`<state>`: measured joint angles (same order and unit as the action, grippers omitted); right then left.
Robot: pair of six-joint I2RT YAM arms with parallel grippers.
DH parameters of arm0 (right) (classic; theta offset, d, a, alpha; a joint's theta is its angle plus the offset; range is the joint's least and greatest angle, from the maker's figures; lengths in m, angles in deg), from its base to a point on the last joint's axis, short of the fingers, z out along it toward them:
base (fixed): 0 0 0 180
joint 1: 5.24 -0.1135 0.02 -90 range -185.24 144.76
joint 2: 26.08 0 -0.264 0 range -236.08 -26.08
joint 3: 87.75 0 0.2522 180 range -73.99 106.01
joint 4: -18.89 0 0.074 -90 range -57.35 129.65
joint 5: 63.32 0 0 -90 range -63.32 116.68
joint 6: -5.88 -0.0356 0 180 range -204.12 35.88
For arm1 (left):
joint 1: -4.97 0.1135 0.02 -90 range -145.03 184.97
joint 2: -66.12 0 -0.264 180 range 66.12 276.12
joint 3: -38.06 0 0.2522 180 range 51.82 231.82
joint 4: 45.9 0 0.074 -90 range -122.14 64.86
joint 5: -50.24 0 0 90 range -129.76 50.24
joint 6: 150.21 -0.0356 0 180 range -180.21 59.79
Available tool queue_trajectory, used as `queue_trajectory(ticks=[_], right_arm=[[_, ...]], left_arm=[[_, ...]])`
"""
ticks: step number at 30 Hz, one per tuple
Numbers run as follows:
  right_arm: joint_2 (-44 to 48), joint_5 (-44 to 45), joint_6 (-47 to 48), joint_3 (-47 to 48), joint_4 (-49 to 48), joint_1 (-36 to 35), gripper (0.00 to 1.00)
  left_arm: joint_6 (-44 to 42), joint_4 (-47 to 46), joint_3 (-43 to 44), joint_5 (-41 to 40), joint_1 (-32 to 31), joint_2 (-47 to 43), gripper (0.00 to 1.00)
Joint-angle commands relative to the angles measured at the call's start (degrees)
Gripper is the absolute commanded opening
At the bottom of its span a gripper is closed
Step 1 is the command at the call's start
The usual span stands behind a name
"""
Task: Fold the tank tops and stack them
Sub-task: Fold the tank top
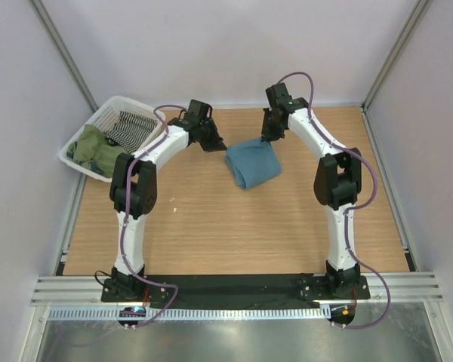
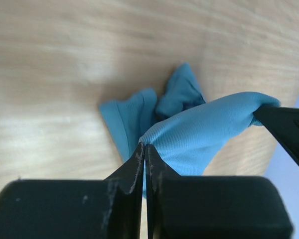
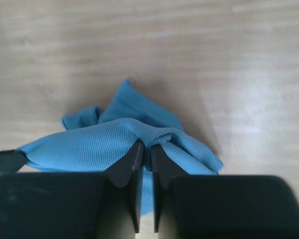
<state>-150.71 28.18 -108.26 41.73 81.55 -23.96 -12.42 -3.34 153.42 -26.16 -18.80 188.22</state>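
Observation:
The teal-blue tank top (image 1: 253, 166) lies bunched on the wooden table at the back centre, its far edge lifted between both grippers. My left gripper (image 1: 220, 147) is shut on its left corner; in the left wrist view the tips (image 2: 145, 147) pinch ribbed blue cloth (image 2: 204, 129). My right gripper (image 1: 266, 137) holds the other corner, and in the right wrist view its jaws (image 3: 146, 145) stand a thin gap apart with blue cloth (image 3: 89, 142) bunched between them. An olive-green tank top (image 1: 94, 151) lies crumpled in the basket.
A white laundry basket (image 1: 98, 121) sits at the back left corner, also holding a black-and-white striped cloth (image 1: 132, 128). Walls close in the table on the left, back and right.

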Motion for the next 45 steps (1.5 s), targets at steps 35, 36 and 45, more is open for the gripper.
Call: queue_trajectory(ticks=[35, 36, 45], right_arm=[[5.80, -25.24, 1.29, -33.26, -26.66, -5.53, 0.22], [7.29, -24.71, 1.12, -34.93, -27.19, -6.23, 0.22], [17.31, -20.68, 0.14, -43.92, -28.70, -9.32, 0.36]], left_arm=[[-2.79, -1.55, -1.85, -1.83, 1.80, 0.15, 0.33], [-2.96, -1.46, -1.93, -1.74, 1.80, 0.41, 0.32], [-2.09, -2.95, -5.44, -0.95, 1.09, -0.11, 0.31]])
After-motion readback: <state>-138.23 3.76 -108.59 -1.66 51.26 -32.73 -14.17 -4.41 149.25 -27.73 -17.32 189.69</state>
